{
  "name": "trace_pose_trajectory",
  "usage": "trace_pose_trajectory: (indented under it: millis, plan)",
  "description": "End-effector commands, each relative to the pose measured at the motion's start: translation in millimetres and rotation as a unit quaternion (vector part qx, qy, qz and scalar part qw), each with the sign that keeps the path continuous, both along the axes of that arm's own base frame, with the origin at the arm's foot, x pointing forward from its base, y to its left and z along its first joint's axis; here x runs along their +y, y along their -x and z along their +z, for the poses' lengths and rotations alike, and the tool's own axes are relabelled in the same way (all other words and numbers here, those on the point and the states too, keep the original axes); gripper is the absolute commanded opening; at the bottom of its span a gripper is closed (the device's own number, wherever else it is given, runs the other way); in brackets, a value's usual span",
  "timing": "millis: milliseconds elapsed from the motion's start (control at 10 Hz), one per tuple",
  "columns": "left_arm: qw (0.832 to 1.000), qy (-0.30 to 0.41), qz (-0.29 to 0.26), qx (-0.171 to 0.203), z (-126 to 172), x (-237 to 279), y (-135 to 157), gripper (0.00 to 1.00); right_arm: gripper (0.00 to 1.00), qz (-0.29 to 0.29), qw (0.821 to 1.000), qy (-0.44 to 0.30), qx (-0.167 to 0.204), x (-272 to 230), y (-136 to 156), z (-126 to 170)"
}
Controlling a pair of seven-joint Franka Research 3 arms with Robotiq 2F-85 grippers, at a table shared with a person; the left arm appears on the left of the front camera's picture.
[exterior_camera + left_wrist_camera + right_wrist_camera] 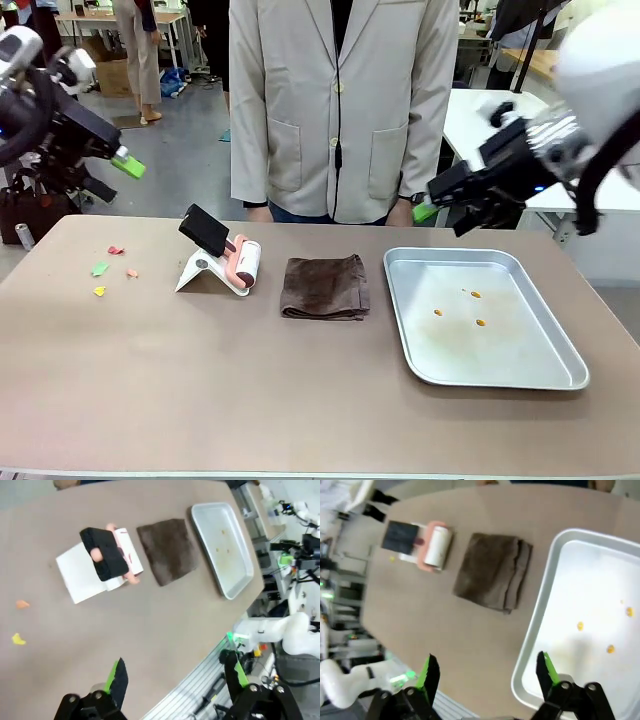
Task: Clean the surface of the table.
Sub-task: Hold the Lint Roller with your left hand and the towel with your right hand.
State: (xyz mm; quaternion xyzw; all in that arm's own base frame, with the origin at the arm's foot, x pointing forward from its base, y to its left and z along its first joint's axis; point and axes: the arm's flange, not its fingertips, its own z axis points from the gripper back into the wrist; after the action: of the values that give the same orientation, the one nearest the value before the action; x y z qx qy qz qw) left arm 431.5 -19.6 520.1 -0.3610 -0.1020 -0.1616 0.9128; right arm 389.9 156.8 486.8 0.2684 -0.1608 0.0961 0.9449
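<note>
The taupe-brown table (200, 380) carries a few small coloured paper scraps (100, 268) near its left end. A lint roller (246, 262) with a black handle rests on a white stand, and a folded brown cloth (323, 287) lies to its right. My left gripper (125, 165) hangs open, high above the table's left end. My right gripper (430, 205) hovers open over the far edge, above the tray. In the left wrist view the open left gripper (177, 672) looks down on a yellow scrap (18, 639) and the roller (105, 555). In the right wrist view the open right gripper (487, 667) looks down on the cloth (492, 572).
A silver metal tray (500, 340) with three orange crumbs (475, 295) lies at the right. A person in a beige jacket (340, 110) stands at the far edge, behind the roller and cloth. The near half of the table is bare except for part of the tray.
</note>
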Motion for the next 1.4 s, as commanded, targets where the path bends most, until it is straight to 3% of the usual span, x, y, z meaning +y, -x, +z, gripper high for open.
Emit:
trace_pose_trajectory:
  millis: [0, 300, 500, 700, 800, 1000, 1200, 1300]
  plan:
    - [1.0, -0.01, 0.013, 0.025, -10, 0, -23, 1.0, 1.0, -0.014, 0.997, 0.057, 0.052, 32, -28, -12]
    - [0.999, -0.009, 0.018, 0.039, -40, -6, -41, 1.0, 1.0, -0.102, 0.978, 0.131, 0.123, 92, -45, -45]
    - [0.999, -0.013, 0.003, 0.041, -48, -5, -43, 1.0, 1.0, -0.113, 0.978, 0.118, 0.132, 105, -47, -59]
    - [0.998, -0.001, 0.023, 0.051, -47, 1, -40, 1.0, 1.0, -0.151, 0.976, 0.105, 0.12, 89, -46, -49]
    - [0.999, -0.013, 0.01, 0.046, -54, -4, -42, 1.0, 1.0, -0.112, 0.977, 0.121, 0.137, 100, -42, -68]
    - [0.999, -0.013, 0.01, 0.046, -54, -4, -42, 1.0, 1.0, -0.112, 0.977, 0.121, 0.137, 100, -42, -68]
    - [0.999, -0.011, 0.011, 0.047, -54, -3, -42, 1.0, 1.0, -0.132, 0.973, 0.124, 0.141, 101, -53, -69]
    - [0.997, -0.013, 0.009, 0.075, -57, -15, -59, 1.0, 1.0, -0.152, 0.965, 0.149, 0.152, 113, -68, -78]
